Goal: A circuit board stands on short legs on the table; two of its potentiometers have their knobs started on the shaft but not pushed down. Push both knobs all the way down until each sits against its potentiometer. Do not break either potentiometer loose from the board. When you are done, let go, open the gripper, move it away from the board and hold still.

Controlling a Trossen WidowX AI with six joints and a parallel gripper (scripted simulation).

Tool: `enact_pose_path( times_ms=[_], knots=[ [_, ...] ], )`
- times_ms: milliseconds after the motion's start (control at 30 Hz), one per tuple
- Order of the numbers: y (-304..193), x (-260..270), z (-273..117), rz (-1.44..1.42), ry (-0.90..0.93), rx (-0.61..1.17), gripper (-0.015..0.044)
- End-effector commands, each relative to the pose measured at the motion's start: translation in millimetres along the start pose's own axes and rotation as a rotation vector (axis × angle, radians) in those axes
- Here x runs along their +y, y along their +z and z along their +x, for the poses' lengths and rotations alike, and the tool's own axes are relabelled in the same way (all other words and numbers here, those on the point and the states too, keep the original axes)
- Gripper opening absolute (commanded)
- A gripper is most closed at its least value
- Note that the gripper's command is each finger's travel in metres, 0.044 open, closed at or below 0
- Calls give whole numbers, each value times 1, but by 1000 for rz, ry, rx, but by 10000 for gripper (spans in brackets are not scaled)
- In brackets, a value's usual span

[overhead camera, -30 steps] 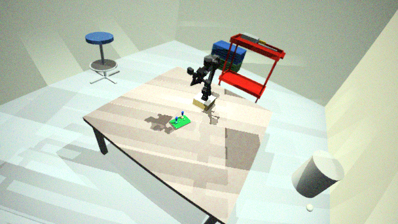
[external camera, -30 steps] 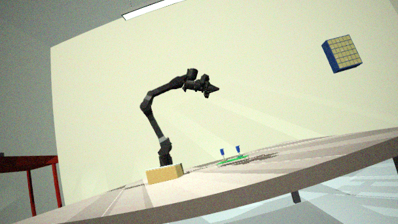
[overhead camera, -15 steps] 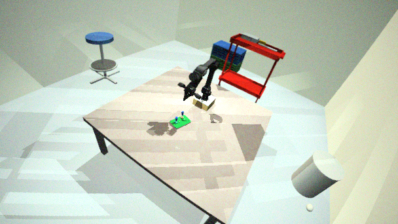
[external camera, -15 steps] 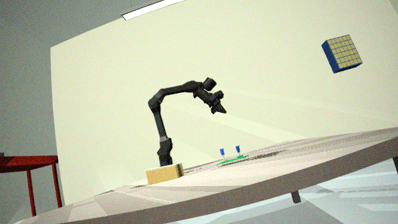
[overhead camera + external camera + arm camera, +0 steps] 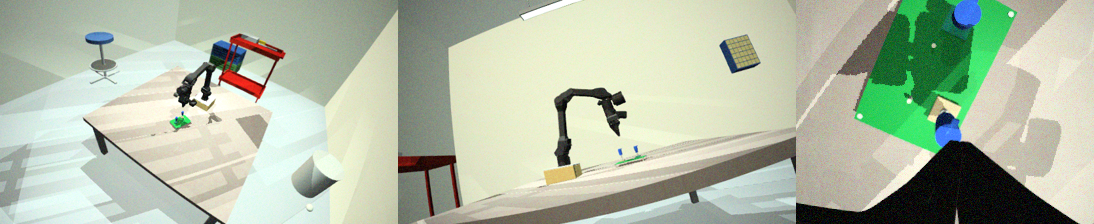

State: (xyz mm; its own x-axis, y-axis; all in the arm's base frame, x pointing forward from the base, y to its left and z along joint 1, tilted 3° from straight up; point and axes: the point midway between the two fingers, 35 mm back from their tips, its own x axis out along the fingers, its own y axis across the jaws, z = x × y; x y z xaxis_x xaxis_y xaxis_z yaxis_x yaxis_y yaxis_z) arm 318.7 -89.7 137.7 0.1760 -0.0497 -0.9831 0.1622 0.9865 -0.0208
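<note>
Gripper (image 5: pixel 183 105) (image 5: pixel 618 135) (image 5: pixel 957 151) closed, empty, above green board (image 5: pixel 180 122) (image 5: pixel 631 160) (image 5: pixel 891 102); 2 blue knobs (image 5: pixel 182 112) (image 5: pixel 620 152) (image 5: pixel 948 136) stand raised there.

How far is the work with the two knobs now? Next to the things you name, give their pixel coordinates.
Neither knob looks pushed down: both blue knobs (image 5: pixel 182 112) (image 5: pixel 620 152) (image 5: pixel 948 136) stand high above the green board (image 5: pixel 185 122) (image 5: pixel 627 160) (image 5: pixel 886 95). In hand: the shut, empty gripper (image 5: pixel 183 105) (image 5: pixel 619 135) (image 5: pixel 957 151) hangs above them. Left: both pushes, then opening and moving away.

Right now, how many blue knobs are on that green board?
2: one knob nearer the arm's base, the other farther out.
</note>
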Motion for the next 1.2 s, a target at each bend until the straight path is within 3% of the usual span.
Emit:
enact_pose_path(
  times_ms=[0, 233, 1167],
  knots=[
    [-16, -3, 17, 25, 37, 97, 0],
    [-19, -3, 37, 26, 39, 102, 0],
    [-21, -2, 57, 26, 39, 102, 0]
  ],
)
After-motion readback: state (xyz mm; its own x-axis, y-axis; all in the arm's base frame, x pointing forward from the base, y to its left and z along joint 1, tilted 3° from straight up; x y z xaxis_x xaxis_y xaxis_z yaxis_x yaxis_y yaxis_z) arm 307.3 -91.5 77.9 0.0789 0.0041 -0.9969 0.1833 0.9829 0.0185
